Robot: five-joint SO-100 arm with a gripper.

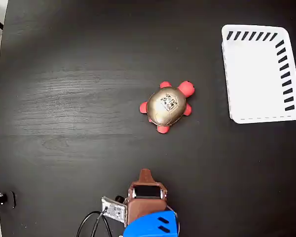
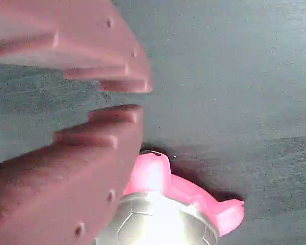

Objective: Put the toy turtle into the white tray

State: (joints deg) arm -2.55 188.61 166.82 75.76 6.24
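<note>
We found the turtle [image 1: 167, 107] sitting upright on the dark surface [image 1: 79, 98] near the middle of the fixed view, touched by nothing. Its long axis ran diagonally there, with what we took to be the head at the upper right, aimed roughly toward the tray [image 1: 261, 73], and the tail end at the lower left. The tray lay well apart from it at the upper right and held nothing. We judged the task barely begun: the turtle was neither grasped nor lifted, so the approach, the pick, the carry and the drop all remained. In the fixed view the tool [image 1: 145, 174] sat near the bottom edge, below the turtle and clear of it. In the wrist view the tool [image 2: 123, 98] was nearly clenched, its tips a narrow gap apart with nothing between them, and part of the turtle [image 2: 158, 209] showed at the bottom edge beside the lower finger.
</note>
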